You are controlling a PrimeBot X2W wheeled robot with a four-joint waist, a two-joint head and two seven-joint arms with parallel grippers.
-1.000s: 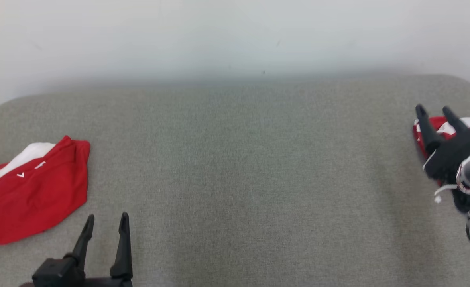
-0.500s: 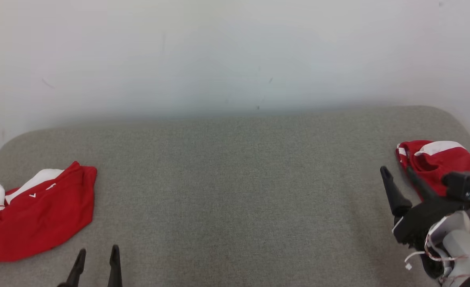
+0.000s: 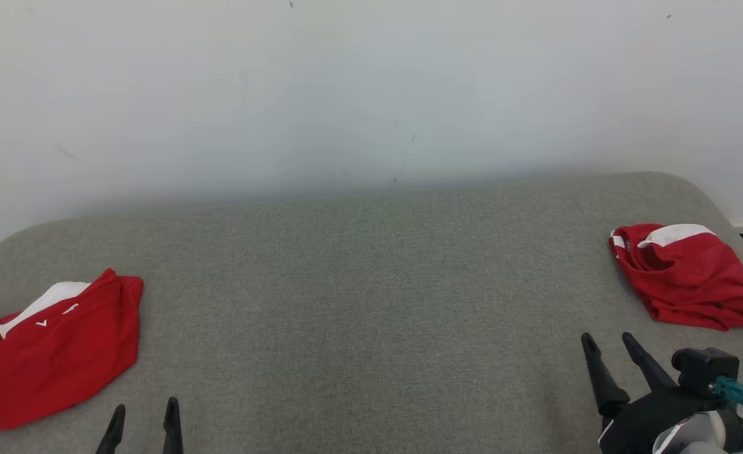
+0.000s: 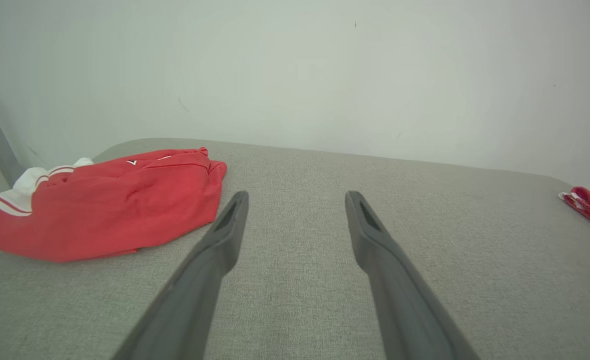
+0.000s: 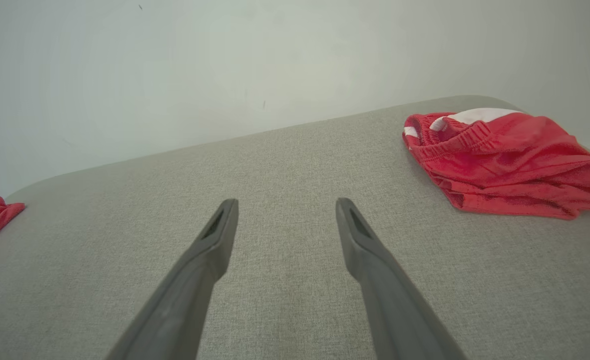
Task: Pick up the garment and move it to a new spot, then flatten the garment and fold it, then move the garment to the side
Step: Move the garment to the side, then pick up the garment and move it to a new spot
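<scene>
Reaching for the crumpled red garment (image 3: 56, 359) just ahead-left of the left gripper (image 3: 145, 407), spread and empty like the right gripper (image 3: 608, 340), called for a low pinch on what looked like its near hem.

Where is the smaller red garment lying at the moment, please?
In the head view the smaller red garment lies near the right edge of the grey table, just beyond the open right gripper and not touching it.
</scene>
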